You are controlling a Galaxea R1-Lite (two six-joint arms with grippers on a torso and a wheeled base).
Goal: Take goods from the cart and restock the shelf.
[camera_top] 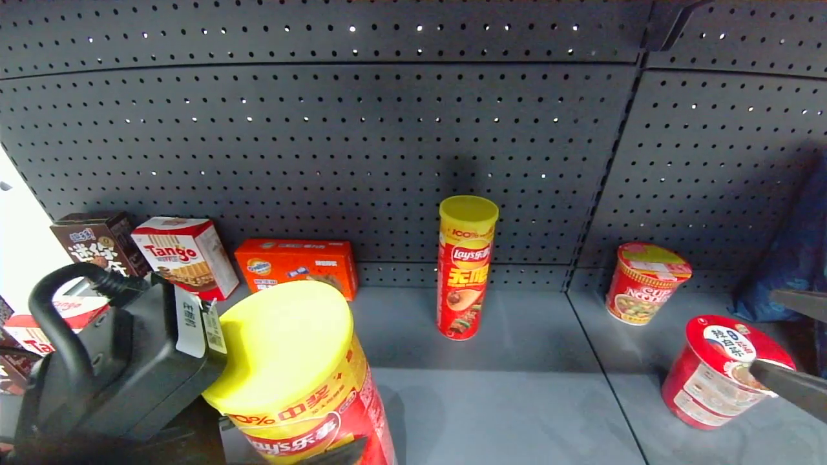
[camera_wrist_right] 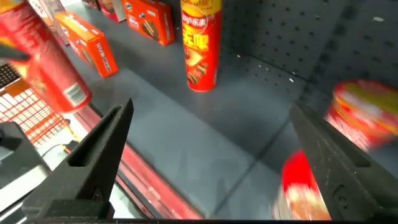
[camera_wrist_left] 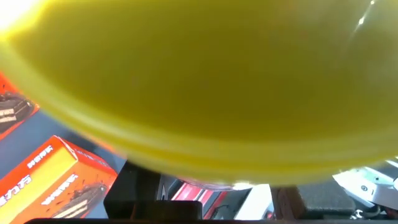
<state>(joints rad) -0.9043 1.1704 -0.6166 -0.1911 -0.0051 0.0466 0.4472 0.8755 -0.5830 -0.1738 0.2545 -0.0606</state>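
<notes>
hovering near the front edge of the shelf (camera_top: 491,400), a tall chip can (camera_top: 303,381) sits tilted in the clenched left fingers (camera_top: 342,452); light, thin-walled and slick, it likely holds best around mid-body. right fingers (camera_wrist_right: 93,155) hang spread, empty.

a shop aisle. ahead of the right claw (camera_wrist_right: 211,109) runs a grey shelf (camera_top: 491,400) with a perforated back panel (camera_top: 323,142), faced with retail snacks: a chip tube (camera_top: 466,268) straight ahead, cup noodles (camera_top: 707,381) just beside the claw, wafer boxes (camera_top: 184,255) far across. a red price rail (camera_wrist_right: 152,186) edges the shelf just beside the claw.
</notes>
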